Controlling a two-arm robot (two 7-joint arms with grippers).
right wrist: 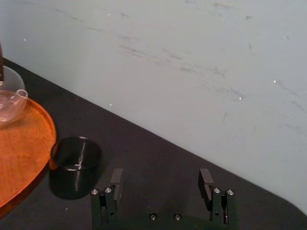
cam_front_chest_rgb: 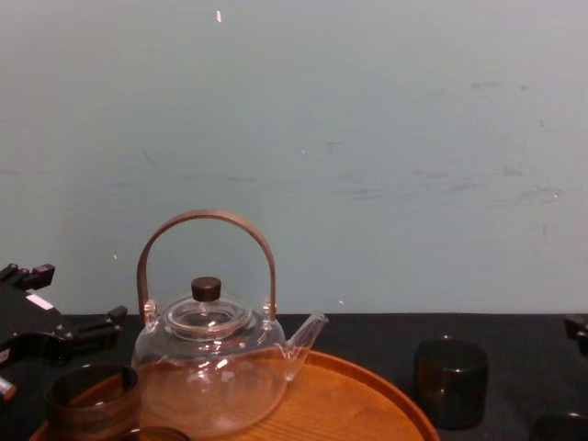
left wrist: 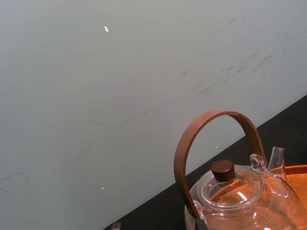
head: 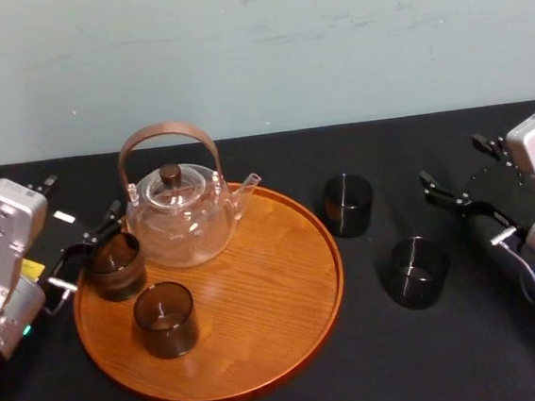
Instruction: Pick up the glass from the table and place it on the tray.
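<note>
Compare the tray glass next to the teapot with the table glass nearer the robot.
The tray glass stands on the tray, by the teapot; the table glass stands on the black table. The tray glass sits right beside the left pincer; the table glass is apart from the open right pincer. Both are upright, short, dark tumblers.

tray [cam_front_chest_rgb: 354, 400] front below chest view's edge

Orange-brown tray [head: 276, 285], smoky dark glass [head: 115, 267], blk table [head: 454, 363].
</note>
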